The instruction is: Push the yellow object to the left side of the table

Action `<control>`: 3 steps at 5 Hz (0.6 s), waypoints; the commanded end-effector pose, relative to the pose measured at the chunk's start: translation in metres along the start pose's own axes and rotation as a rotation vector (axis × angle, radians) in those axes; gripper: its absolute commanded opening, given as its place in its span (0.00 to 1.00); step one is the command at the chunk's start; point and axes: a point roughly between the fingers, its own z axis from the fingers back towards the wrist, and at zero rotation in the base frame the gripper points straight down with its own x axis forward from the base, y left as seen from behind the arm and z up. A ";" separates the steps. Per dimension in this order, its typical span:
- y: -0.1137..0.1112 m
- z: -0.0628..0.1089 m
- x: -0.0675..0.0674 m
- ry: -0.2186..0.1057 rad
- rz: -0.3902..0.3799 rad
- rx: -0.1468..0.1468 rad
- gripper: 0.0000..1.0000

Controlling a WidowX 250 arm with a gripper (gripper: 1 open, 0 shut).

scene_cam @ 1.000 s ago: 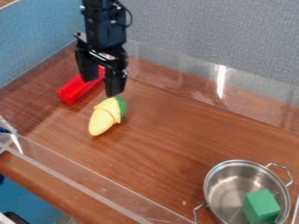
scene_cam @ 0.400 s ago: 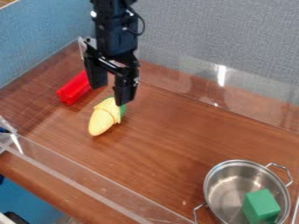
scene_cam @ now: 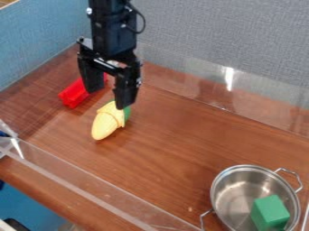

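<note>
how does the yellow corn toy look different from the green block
The corn toy is yellow with a tapered shape; the green block is boxy. The corn toy lies on the table, while the green block sits inside the metal pot.

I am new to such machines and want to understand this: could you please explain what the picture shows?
The black machine reaching down from the top is a robot arm. It ends in a gripper with two black fingers, which stand open and hold nothing. One camera looks down at the scene from above, at an angle.

On the brown wood-grain table lies a yellow toy corn cob with a green end, close to the gripper. Behind it is a red block, partly hidden by the gripper. At the lower right stands a round silver metal pot with handles, and a green cube lies inside it.
</note>
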 end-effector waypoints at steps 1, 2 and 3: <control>0.000 0.033 0.007 -0.076 0.028 0.027 1.00; 0.001 0.024 0.014 -0.080 0.042 0.029 1.00; -0.001 0.026 0.016 -0.072 0.083 0.025 1.00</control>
